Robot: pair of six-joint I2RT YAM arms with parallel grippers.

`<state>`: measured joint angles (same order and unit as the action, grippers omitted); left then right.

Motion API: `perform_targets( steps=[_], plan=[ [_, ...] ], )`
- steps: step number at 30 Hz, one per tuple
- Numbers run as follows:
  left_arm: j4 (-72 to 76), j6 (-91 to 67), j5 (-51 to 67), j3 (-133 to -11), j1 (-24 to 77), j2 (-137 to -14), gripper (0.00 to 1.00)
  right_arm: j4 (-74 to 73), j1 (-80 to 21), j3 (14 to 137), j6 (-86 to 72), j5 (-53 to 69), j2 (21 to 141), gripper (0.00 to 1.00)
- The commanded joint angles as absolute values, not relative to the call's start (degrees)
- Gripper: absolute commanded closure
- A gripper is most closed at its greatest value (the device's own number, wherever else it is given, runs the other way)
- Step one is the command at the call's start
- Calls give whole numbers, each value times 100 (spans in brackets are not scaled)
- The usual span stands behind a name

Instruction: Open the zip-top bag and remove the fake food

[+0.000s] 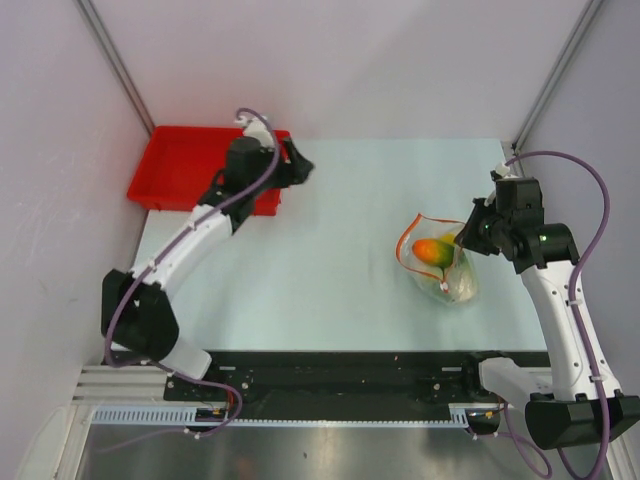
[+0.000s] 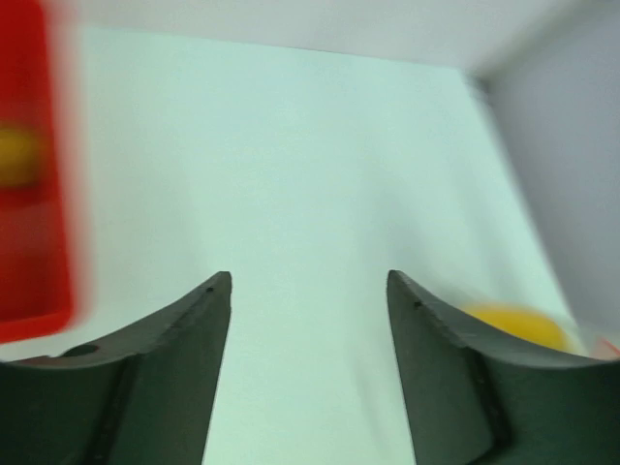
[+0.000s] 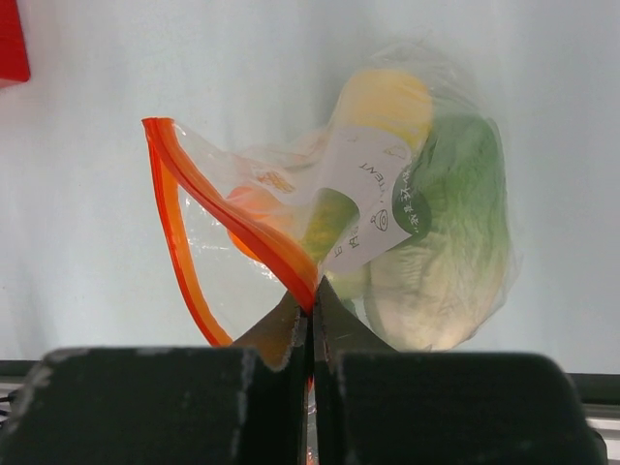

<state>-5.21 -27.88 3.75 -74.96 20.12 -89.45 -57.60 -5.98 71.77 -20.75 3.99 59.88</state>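
Observation:
The clear zip-top bag (image 1: 440, 262) lies on the right of the table, its red-orange zip mouth (image 3: 184, 208) gaping open. Inside it I see an orange-red mango-like fruit (image 1: 432, 250), a yellow piece (image 3: 387, 97) and green leafy lettuce (image 3: 455, 242). My right gripper (image 3: 312, 291) is shut on one lip of the bag's zip strip. My left gripper (image 2: 308, 286) is open and empty, hovering near the red tray (image 1: 185, 165) at the back left, far from the bag. A yellow blur (image 2: 518, 325) shows past its right finger. A yellow piece (image 2: 17, 155) lies in the tray.
The red tray sits at the table's back left corner against the wall. Grey walls close in at the back and both sides. The arm bases and a black rail run along the near edge (image 1: 350, 370).

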Motion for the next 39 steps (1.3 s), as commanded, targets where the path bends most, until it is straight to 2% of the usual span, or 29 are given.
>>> perform_targets(
  steps=[1, 4, 7, 11, 12, 18, 24, 29, 34, 37, 39],
  plan=[
    [308, -2304, 1266, -7066, 3677, -8411, 36, -5511, -641, 7453, -1977, 527, 5941, 100],
    [316, -1619, 1221, -7303, 4768, -8551, 40, -5493, -694, 7462, -2047, 633, 5994, 100],
    [143, -1108, 1772, -7759, 5263, -9111, 45, -5493, -703, 7462, -2100, 756, 6012, 100],
    [-597, -714, 2670, -8865, 5352, -10035, 45, -5520, -773, 7462, -2066, 817, 5985, 100],
    [-667, -590, 2672, -8964, 5387, -10150, 40, -5520, -791, 7462, -2074, 817, 5985, 100],
    [-1458, 280, 2251, -9852, 5695, -11021, 36, -5493, -817, 7462, -2109, 905, 6021, 100],
    [-1502, 843, 1584, -9852, 5932, -11232, 23, -5502, -826, 7462, -2092, 897, 6003, 100],
    [-1705, 1273, 1091, -9766, 6091, -11373, 19, -5467, -817, 7462, -2101, 940, 6003, 100],
    [-1459, 1450, 591, -9501, 6135, -11487, 18, -5449, -800, 7462, -2127, 958, 6020, 100],
    [-1380, 1538, 300, -9510, 6196, -11531, 21, -5449, -782, 7462, -2153, 984, 6038, 100],
    [-1502, 1564, 299, -9650, 6222, -11566, 27, -5449, -773, 7462, -2180, 1011, 6038, 100]
  ],
)
